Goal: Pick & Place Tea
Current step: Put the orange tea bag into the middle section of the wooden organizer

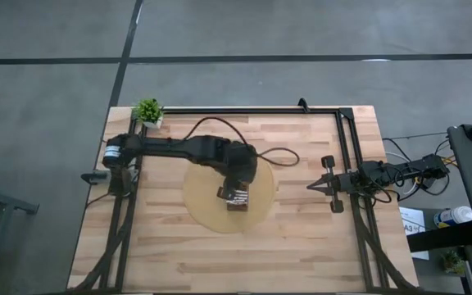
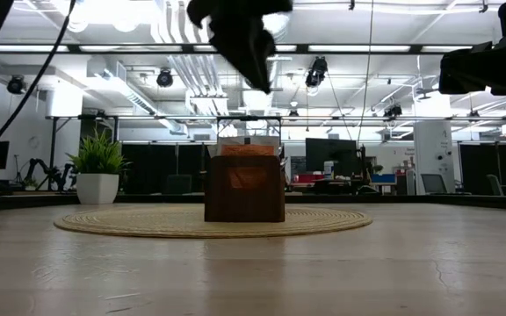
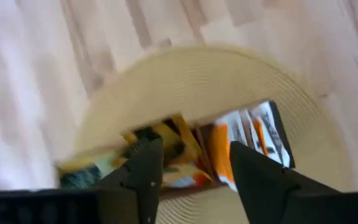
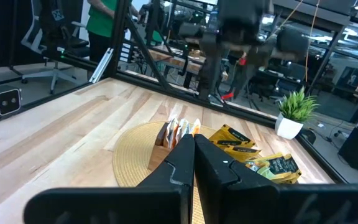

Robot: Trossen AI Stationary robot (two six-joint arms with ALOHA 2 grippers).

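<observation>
A narrow brown box (image 2: pixel 244 189) stands on a round woven mat (image 2: pixel 104 221) at the table's middle. Tea sachets stand upright in it, orange-and-white ones (image 3: pixel 244 140) and yellow ones (image 3: pixel 169 140). More yellow and dark green sachets (image 4: pixel 235 140) stand in the box too. My left gripper (image 3: pixel 194 177) hangs open above the box, pointing steeply down, with nothing between its fingers; in the low view it (image 2: pixel 255 53) is well clear of the box top. My right gripper (image 4: pixel 194 155) is shut and waits at the table's right side (image 1: pixel 314 187).
A small green potted plant (image 1: pixel 148 111) stands at the far left corner. A black frame rail (image 1: pixel 244 109) runs along the far edge and down both sides. A cable (image 1: pixel 277 156) loops over the table behind the left arm. Bare wood lies near the front edge.
</observation>
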